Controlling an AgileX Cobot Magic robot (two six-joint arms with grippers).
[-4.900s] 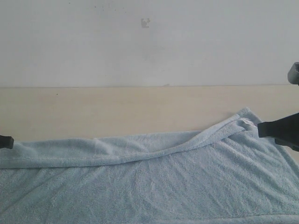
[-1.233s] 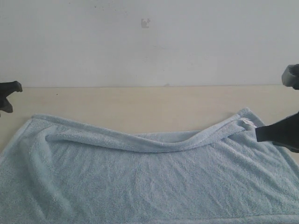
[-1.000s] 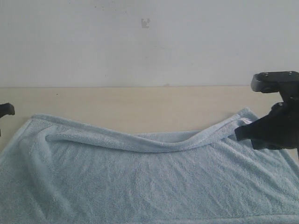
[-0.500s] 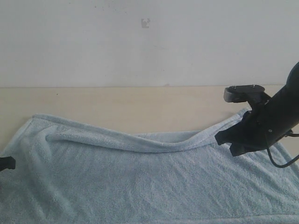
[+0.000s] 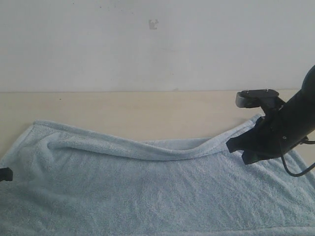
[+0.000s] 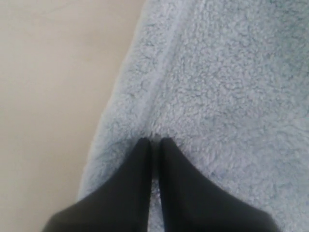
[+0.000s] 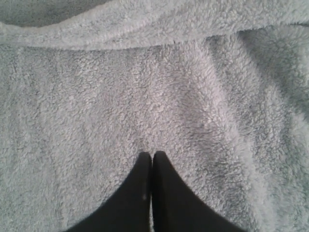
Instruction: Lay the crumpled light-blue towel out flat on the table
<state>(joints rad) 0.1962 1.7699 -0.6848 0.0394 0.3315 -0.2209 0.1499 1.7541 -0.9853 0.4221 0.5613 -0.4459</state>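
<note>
Both jaws closed: left gripper [image 6: 153, 141] at the towel's [image 5: 157, 191] hem beside the table [image 5: 123, 110], right gripper [image 7: 152, 153] by a raised fold [image 5: 147, 149].

- The towel [image 5: 162, 191]: fluffy looped terry cloth, matt.
- The table [image 5: 123, 110]: pale wood-look top, smooth, matt, faint grain.
- The left gripper [image 6: 153, 141] and right gripper [image 7: 152, 153]: black, smooth, dull, plastic-looking.

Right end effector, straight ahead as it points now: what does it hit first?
Likely the towel just ahead of the right end effector, before the folded ridge; depth unclear.
</note>
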